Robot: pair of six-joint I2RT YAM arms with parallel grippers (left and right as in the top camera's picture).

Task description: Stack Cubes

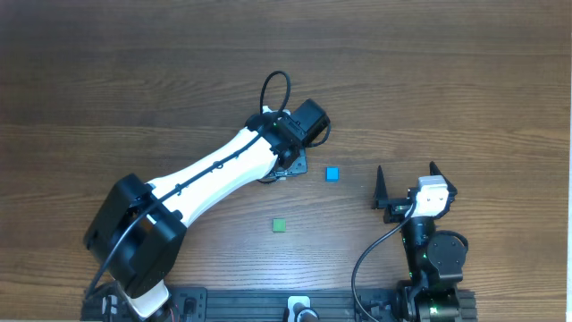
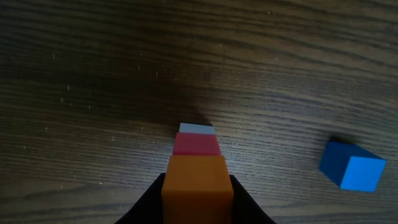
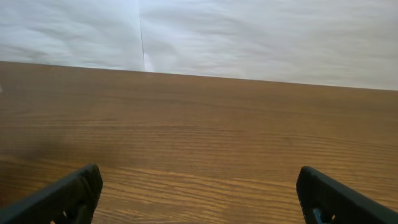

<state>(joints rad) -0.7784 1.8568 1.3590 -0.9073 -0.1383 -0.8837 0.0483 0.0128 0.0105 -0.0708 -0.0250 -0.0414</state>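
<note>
**Orange cube held over red and white blocks as right arm stands open**

The left gripper (image 2: 198,200) has its two dark fingers (image 2: 151,205) pressed against opposite flat sides of an orange cube (image 2: 198,182), a smooth, matte, square-edged block. Directly past the fingertips, in line with it, sit a red cube (image 2: 196,144) and then a pale white cube (image 2: 197,129); whether the orange one rests on the red cannot be told. A blue cube (image 2: 352,165), sharp-cornered and plain-faced, lies on the table (image 1: 134,72) off to one side of those fingers, apart from the pile. A smaller-looking green cube (image 1: 279,225) lies alone, back from the left fingers toward the arm bases. The right gripper (image 1: 404,186) rests with its pointed black fingers (image 3: 68,194) spread wide, only brown streaked wood grain between them.
</note>
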